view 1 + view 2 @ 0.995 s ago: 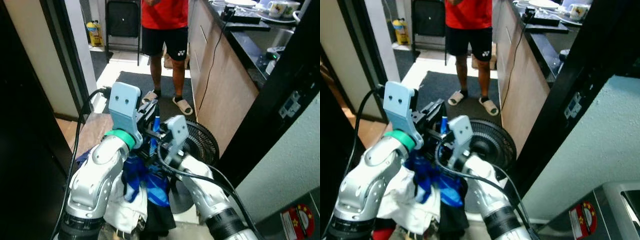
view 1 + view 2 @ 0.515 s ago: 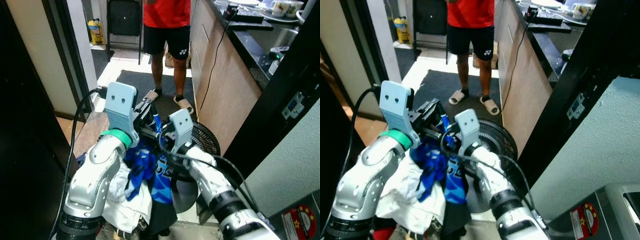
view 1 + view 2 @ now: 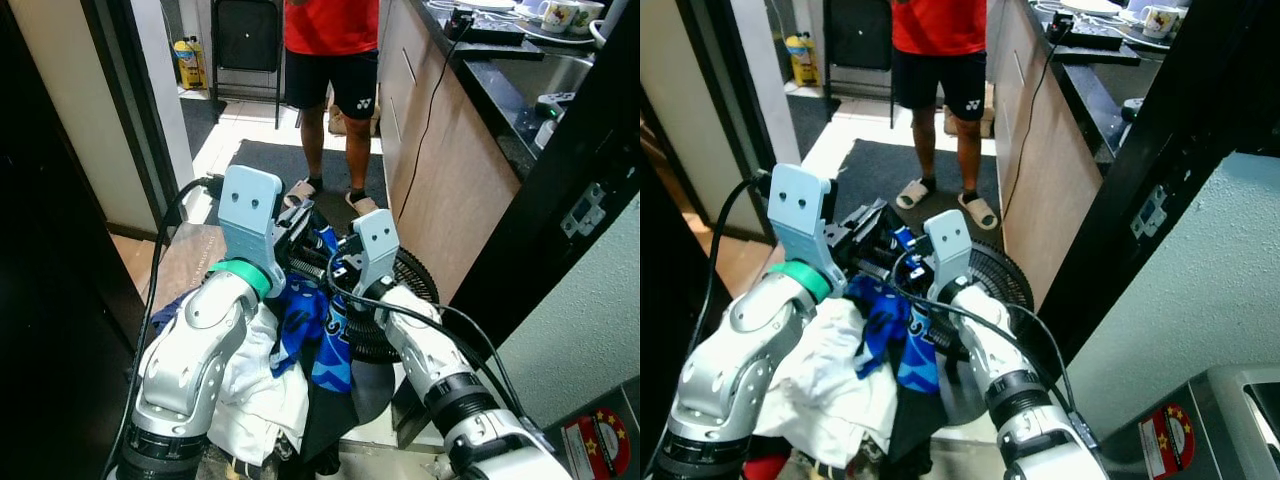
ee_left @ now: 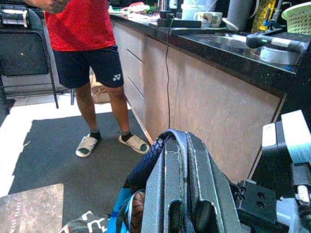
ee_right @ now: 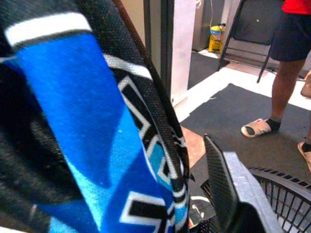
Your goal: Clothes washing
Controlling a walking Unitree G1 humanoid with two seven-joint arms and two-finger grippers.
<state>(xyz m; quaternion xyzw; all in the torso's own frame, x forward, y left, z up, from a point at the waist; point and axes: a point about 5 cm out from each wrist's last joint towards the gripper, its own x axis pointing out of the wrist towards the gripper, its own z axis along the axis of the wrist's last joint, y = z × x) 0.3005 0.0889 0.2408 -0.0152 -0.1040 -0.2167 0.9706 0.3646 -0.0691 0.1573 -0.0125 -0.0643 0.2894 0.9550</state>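
Both silver arms are raised together in front of the robot's chest, holding a jersey between them. The left end effector (image 3: 300, 228) has its two long black fingers (image 4: 194, 179) pressed close together, with a strip of the blue and black patterned sports jersey (image 3: 315, 335) pinched between them and looping over their tips. The right end effector (image 3: 335, 268) sits just beside it, pushed into the same jersey; the blue, black and white fabric drapes right across its wrist camera, one black finger (image 5: 228, 189) shows next to the cloth, and I cannot tell how far its fingers are parted. Below the jersey a crumpled white cloth garment (image 3: 255, 400) lies beneath the left forearm, touching the blue fabric, with darker clothing under it. Just behind the right arm a round black wire-grille floor fan (image 3: 415, 285) stands on the floor, close to the pale wooden cabinet front (image 3: 440, 170) under the dark kitchen tabletop (image 3: 500, 95), which carries a white patterned mug (image 3: 560, 14). Farther off, a person in a red shirt, black shorts and pale slide sandals (image 3: 330, 70) stands on a dark grey floor mat (image 3: 255, 165), well apart from the arms.
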